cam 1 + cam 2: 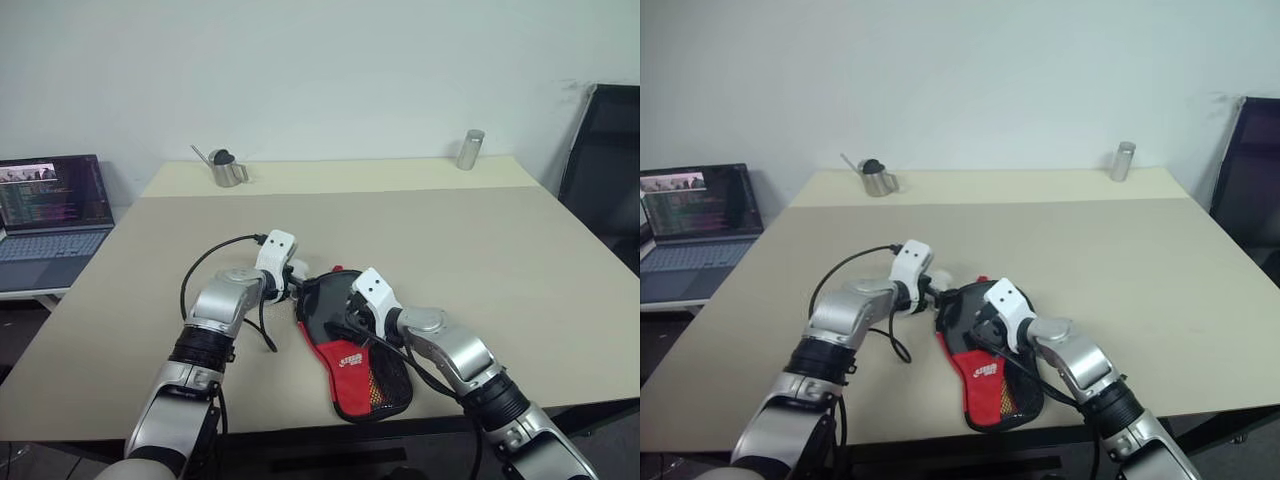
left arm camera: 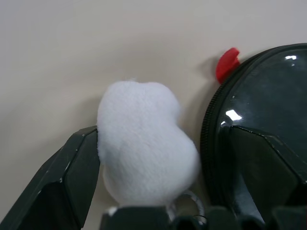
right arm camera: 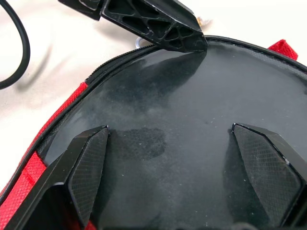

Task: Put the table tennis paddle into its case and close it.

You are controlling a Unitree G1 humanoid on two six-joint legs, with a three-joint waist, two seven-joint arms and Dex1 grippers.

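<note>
Case (image 1: pixel 352 365): black pouch with red panel and mesh pocket, flat on the table (image 1: pixel 480 250) near its front edge, round end away from the robot. White fluffy pom-pom (image 2: pixel 144 153) just beside its zipper edge.

Right gripper (image 3: pixel 177 167): fingers spread wide over the case's glossy round part, holding nothing.

Left gripper (image 2: pixel 163 163): wide, one finger either side of the pom-pom.

Far edge: metal jug (image 1: pixel 227 168), metal cylinder (image 1: pixel 470 149). Laptop (image 1: pixel 50 215) left of the table.

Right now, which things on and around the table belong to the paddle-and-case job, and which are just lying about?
Belongs to the job:
- the case, black and red, near the table's front edge
- left gripper, open, beside a white fluffy charm at the case's edge
- right gripper, open over the case

Lying about:
- metal pitcher
- metal cup
- laptop
- black chair
</note>
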